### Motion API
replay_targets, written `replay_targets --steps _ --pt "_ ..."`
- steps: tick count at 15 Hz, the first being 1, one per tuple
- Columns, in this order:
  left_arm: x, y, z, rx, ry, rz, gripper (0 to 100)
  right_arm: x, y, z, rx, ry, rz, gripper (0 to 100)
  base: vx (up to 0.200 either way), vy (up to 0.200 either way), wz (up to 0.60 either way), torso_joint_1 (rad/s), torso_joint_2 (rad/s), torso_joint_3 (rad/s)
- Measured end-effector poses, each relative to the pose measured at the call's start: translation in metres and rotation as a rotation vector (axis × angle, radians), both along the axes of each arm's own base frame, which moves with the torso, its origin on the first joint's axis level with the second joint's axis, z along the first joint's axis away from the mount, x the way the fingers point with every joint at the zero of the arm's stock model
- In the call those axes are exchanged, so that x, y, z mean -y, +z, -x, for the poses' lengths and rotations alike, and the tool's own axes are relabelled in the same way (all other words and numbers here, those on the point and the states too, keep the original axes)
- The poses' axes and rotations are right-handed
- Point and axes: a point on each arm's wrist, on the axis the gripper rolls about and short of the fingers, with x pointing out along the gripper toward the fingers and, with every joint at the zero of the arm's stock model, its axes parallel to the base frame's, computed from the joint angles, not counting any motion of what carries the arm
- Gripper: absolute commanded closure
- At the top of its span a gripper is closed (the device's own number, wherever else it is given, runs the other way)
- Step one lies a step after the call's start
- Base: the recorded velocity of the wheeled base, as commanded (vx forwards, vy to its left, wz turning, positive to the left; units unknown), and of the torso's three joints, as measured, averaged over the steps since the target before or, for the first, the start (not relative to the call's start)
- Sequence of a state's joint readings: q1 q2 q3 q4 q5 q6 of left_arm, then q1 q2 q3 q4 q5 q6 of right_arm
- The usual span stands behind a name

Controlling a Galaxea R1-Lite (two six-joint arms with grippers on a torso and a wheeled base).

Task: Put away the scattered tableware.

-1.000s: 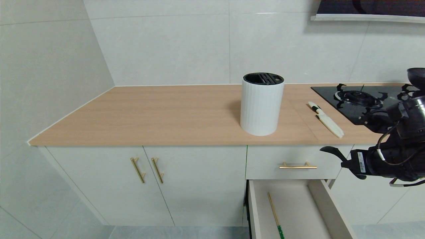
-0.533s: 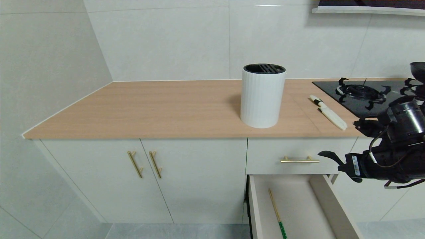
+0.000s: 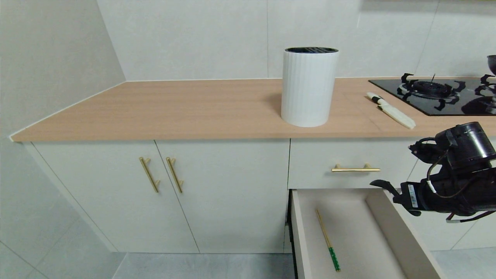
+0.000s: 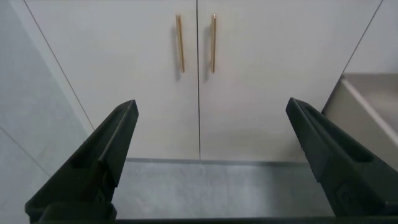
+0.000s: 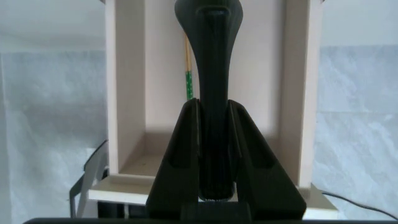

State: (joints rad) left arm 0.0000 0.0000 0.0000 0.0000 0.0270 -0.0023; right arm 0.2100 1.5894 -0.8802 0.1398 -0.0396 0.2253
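Observation:
A single chopstick [image 3: 327, 242] with a green end lies in the open lower drawer [image 3: 297, 232]; the right wrist view has the chopstick [image 5: 187, 68] on the floor of the drawer [image 5: 124, 93]. A white-bladed knife [image 3: 391, 110] lies on the wooden counter, right of the white ribbed knife holder [image 3: 309, 87]. My right gripper [image 3: 381, 185] hovers at the drawer's right rim, below counter height, and the right gripper [image 5: 207, 12] is shut on a black spoon. My left gripper [image 4: 211, 109] is wide open and faces the cabinet doors.
A black gas hob [image 3: 434, 97] sits at the counter's right end. A shut upper drawer with a brass handle [image 3: 355, 169] is above the open one. Two cabinet doors with brass handles [image 3: 149, 174] are to the left, tiled floor below.
The head camera has sunk, so the counter is seen more edge-on. Against the upper drawer's handle, my right gripper has dropped to the level of the open drawer's rim.

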Motion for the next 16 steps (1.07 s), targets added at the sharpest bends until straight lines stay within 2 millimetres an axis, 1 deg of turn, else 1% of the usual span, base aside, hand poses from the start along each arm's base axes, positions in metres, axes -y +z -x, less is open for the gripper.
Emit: replay_targets --steps 5,8,14,16 --pt "0.0 0.0 0.0 0.0 0.0 0.0 0 0.0 -0.003 0.001 -0.011 0.02 0.019 100 0.0 0.0 0.0 -0.141 0.45 0.309" --pt "0.0 0.0 0.0 0.0 0.0 0.0 0 0.0 -0.004 0.001 -0.014 0.022 0.02 100 0.0 0.0 0.0 -0.085 0.4 0.297" --pt "0.0 0.0 0.0 0.0 0.0 0.0 0 -0.004 -0.009 0.0 -0.025 0.039 0.024 100 0.0 0.0 0.0 -0.016 0.06 0.035" --pt "0.0 0.0 0.0 0.0 0.0 0.0 0 -0.009 -0.017 -0.004 -0.025 0.047 0.029 100 0.0 0.0 0.0 0.0 0.0 0.0"
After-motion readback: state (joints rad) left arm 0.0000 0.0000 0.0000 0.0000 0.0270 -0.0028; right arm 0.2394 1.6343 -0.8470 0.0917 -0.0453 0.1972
